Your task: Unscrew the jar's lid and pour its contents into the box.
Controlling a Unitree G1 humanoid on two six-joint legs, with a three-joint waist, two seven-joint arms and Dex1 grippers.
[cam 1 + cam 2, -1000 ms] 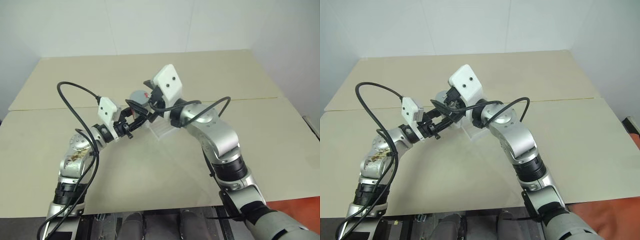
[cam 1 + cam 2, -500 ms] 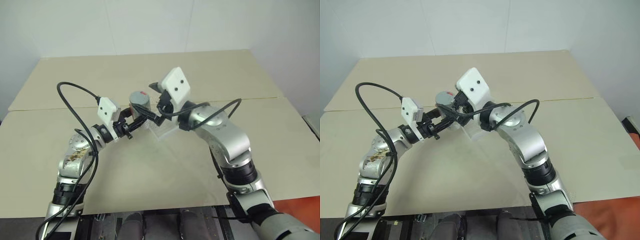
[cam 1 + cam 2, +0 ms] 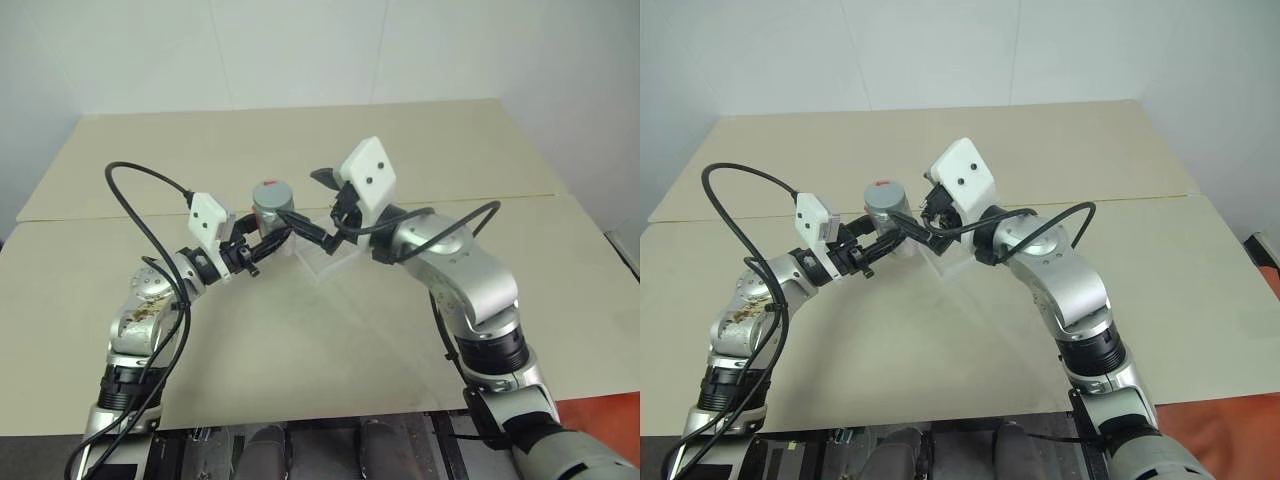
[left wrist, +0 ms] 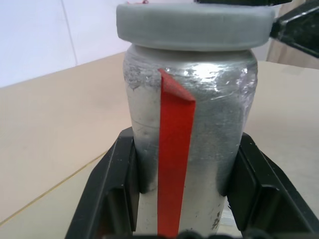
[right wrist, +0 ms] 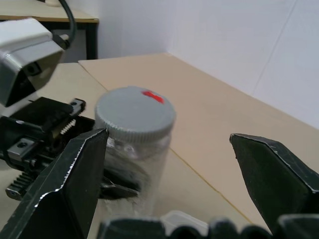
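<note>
A small silvery jar [image 3: 276, 218] with a red stripe [image 4: 173, 164] hangs upright above the table, my left gripper [image 3: 266, 238] shut on its lower body. Its grey lid [image 3: 273, 192], red mark on top, sits on the jar. My right gripper [image 3: 316, 206] stands open just right of the lid, apart from it; its two black fingers [image 5: 75, 174] spread wide on both sides of the lid [image 5: 134, 115]. The clear box [image 3: 331, 262] lies on the table below the right gripper. The contents are hidden inside the jar.
The tan table [image 3: 400, 340] has a seam running across behind the arms. A black cable [image 3: 140, 195] loops up from the left arm, another [image 3: 470, 215] from the right forearm. White walls stand behind the far edge.
My right gripper has drawn back to the right, off the lid, and stays open. The lid is still on the jar. The left gripper holds the jar in place.
</note>
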